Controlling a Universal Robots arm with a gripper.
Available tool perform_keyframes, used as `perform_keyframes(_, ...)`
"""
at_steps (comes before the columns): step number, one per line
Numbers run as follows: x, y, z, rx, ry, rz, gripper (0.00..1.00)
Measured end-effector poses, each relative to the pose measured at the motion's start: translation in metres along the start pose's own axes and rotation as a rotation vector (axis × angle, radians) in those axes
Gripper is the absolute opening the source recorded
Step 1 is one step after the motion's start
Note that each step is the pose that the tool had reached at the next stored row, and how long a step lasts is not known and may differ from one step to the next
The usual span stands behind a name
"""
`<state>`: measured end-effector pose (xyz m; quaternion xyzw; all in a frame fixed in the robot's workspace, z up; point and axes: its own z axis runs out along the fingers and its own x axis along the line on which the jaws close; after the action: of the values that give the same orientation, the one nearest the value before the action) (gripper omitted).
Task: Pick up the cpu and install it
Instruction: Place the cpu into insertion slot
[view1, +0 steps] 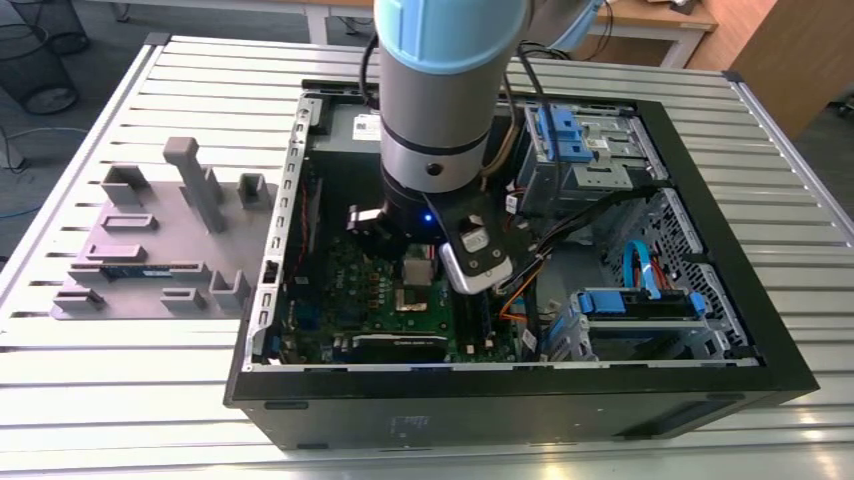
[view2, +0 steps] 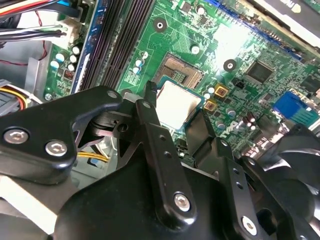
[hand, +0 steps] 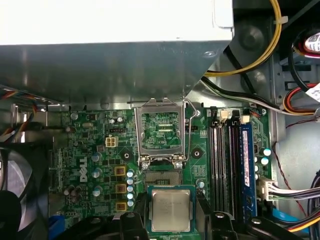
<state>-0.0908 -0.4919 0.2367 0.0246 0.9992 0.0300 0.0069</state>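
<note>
The cpu (hand: 170, 210) is a small square chip with a silvery top and a green edge. It sits between the black fingers (hand: 131, 220) of my gripper (hand: 170, 218), which is shut on its two sides. The chip hangs just above the green motherboard (hand: 95, 150), right beside the bare socket (hand: 162, 176), whose metal retaining frame (hand: 161, 131) is flipped up and open. In the second wrist view the cpu (view2: 176, 101) is seen close to the socket (view2: 182, 70). In the exterior view the gripper (view1: 420, 275) is deep inside the open computer case (view1: 747, 330).
The grey power-supply box (hand: 115, 50) overhangs the board near the socket. Memory slots (hand: 230, 165) and loose cables (hand: 280, 190) flank it, and a fan (hand: 12, 185) sits at the board's other side. Outside the case, a grey parts fixture (view1: 160, 240) stands at the exterior view's left.
</note>
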Motion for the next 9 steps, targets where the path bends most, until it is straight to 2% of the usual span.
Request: perform_keyframes(9,0.0005,-0.002,0.015,0.0,-0.0008,0.011,0.47)
